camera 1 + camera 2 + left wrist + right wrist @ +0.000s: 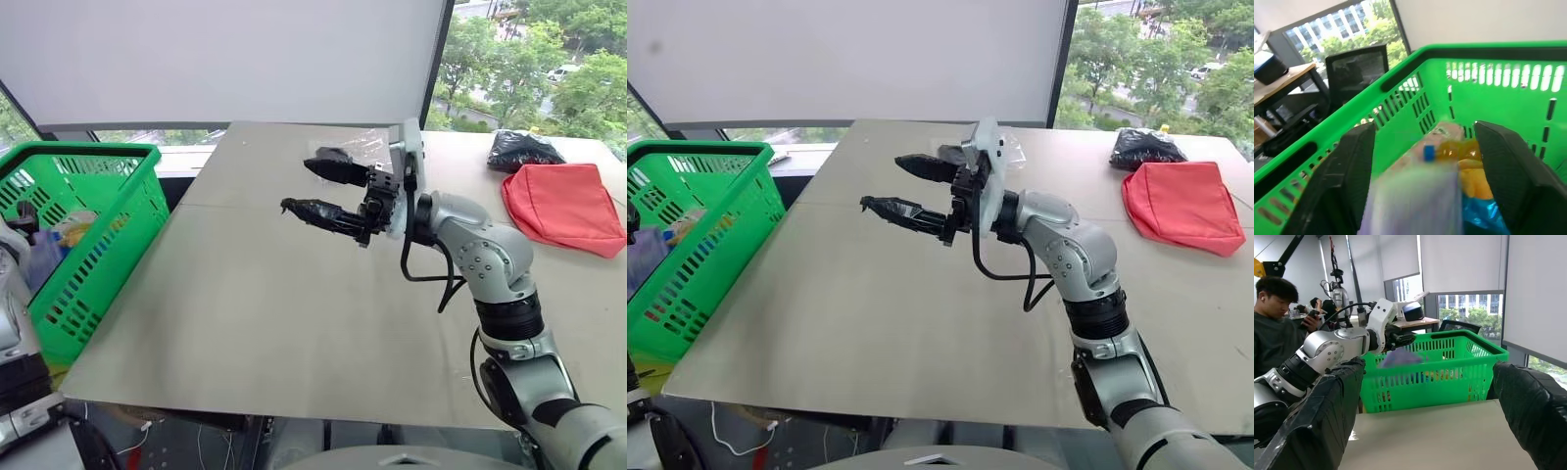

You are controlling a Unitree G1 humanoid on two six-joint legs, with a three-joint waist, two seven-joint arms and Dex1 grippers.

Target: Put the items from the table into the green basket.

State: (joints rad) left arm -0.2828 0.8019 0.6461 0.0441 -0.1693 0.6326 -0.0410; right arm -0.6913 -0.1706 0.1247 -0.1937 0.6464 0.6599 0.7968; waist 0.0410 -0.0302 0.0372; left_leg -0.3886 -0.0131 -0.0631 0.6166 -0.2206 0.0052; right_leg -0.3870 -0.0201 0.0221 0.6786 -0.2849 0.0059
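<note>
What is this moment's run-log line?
left gripper: open over green basket | purple box: dropping in | right gripper: open, empty | table: red pouch, black bag

white roller blind (pixel 235 59) drawn ahead | green trees (pixel 549 69) through window at right | office chair (pixel 1357 71) and wooden desk (pixel 1281 81) beyond | daylight

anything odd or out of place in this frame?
A purple box is blurred above the green basket, just off the open left gripper, apparently mid-drop. Otherwise nothing: red pouch and black bag lie on the table.
</note>
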